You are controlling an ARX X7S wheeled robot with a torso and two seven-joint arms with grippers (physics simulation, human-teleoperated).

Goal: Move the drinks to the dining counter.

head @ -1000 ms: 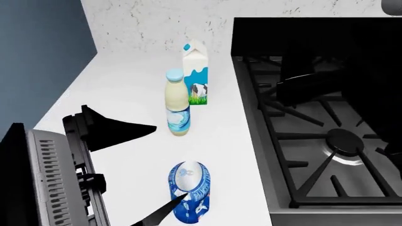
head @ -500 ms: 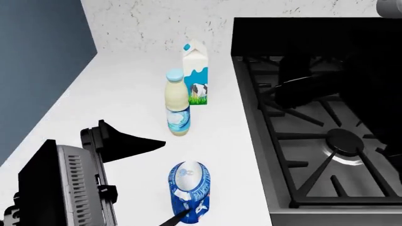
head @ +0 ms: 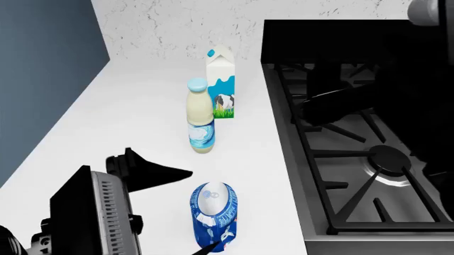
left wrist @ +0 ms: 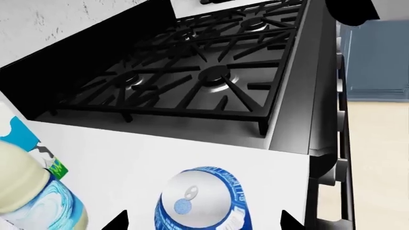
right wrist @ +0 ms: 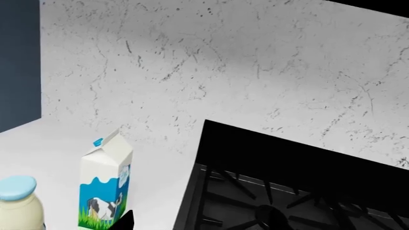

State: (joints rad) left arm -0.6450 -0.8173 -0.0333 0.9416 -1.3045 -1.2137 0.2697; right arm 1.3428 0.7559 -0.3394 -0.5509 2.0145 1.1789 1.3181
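The blue soda can [head: 212,215] stands nearest on the white worktop, with its silver top [left wrist: 191,201] showing in the left wrist view. My left gripper [head: 200,210] is open, one fingertip [left wrist: 119,221] on each side of the can without touching it. Behind the can stand the cream bottle [head: 201,118] and the milk carton [head: 221,87]. Over the stove hovers my right gripper [head: 312,109], dark against the grates. One of its fingertips [right wrist: 123,220] shows far off centre, so its jaws stand open and hold nothing. The dining counter is out of view.
A black gas stove [head: 369,154] with raised grates borders the worktop [head: 135,101] on the right. A speckled white wall [head: 184,26] runs behind it. A blue-grey wall [head: 42,69] stands to the left. The stove's front edge and knobs [left wrist: 338,163] drop to the floor.
My left arm has moved back and right, so its fingers now flank the soda can. The right arm has drifted a little left over the stove. The drinks have not moved.
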